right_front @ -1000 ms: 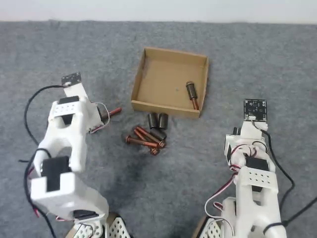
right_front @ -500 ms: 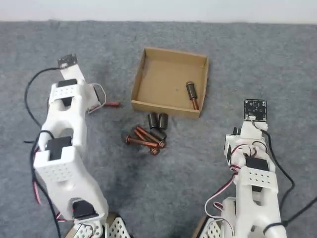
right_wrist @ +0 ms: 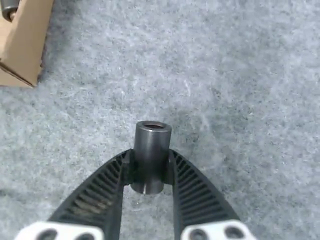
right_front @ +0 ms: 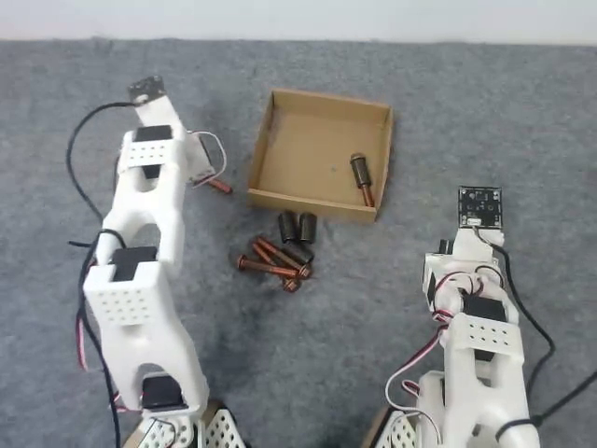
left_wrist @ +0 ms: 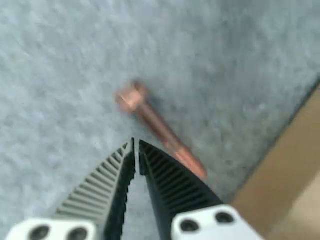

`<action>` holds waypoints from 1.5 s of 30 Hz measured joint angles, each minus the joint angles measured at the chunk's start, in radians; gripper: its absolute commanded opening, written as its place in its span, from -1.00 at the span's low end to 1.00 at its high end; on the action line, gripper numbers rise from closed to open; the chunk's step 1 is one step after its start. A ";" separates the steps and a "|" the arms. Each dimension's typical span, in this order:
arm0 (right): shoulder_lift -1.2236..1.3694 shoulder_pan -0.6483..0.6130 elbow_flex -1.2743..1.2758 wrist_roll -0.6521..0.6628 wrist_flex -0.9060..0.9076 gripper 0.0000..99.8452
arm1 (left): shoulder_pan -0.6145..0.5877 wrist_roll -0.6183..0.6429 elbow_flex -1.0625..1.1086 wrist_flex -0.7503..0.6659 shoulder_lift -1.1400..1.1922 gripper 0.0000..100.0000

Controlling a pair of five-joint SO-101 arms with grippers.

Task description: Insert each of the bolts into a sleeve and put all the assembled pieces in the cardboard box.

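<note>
Grey tabletop: left hand pinched together beside a bolt near the cardboard box, right hand clamped on a sleeve.

In the left wrist view the copper-coloured metal bolt is blurred. Its near end is in view beside one black ribbed finger of the left gripper, but we cannot tell whether they touch, and the brown cardboard box is a blurred corner cut off at the edge. In the high view we lose one end of that bolt under the white left arm. In the right wrist view the dark cylindrical metal sleeve has its lower end in view between the fingers of the right gripper, and a dark object in the box is cut by the picture's corner, too little for us to name.
</note>
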 measured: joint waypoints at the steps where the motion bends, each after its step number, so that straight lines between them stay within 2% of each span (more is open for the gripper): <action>1: 0.000 0.000 0.000 0.017 0.000 -0.99 | 0.011 0.002 -0.003 0.025 0.000 -0.98; 4: 0.000 0.000 0.000 0.034 0.000 -0.99 | 0.032 0.025 -0.005 0.072 -0.021 -0.97; 7: 0.000 0.000 0.000 0.034 0.000 -0.99 | 0.023 0.126 -0.005 0.083 -0.055 -0.94; 14: 0.000 0.000 0.000 0.040 0.000 -0.99 | 0.017 0.322 -0.005 0.083 -0.069 -0.63; 20: 0.000 0.000 0.000 0.040 0.000 -0.99 | 0.011 0.436 -0.005 0.081 -0.069 -0.62; 32: 0.000 0.002 0.000 0.041 0.000 -0.99 | -0.015 0.454 -0.009 -0.051 0.008 -0.62; 41: 0.000 -0.002 0.000 0.041 0.000 -0.99 | -0.032 0.454 -0.074 -0.058 0.081 -0.62; 45: 0.000 0.000 0.000 0.041 0.000 -0.99 | -0.044 0.454 -0.127 -0.057 0.147 -0.76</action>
